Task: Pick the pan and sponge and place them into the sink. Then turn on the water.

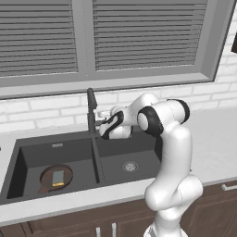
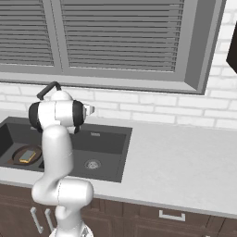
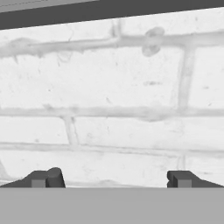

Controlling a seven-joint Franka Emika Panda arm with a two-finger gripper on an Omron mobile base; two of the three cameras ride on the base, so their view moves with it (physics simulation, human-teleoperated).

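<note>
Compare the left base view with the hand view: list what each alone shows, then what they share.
Left base view alone: the sink with the pan in its left basin and the sponge lying in the pan, the black faucet with no water running, the blinds and the counter. Hand view alone: the two dark fingertips set wide apart, the gripper open and empty, close to the wall. Both: the white brick wall.
</note>
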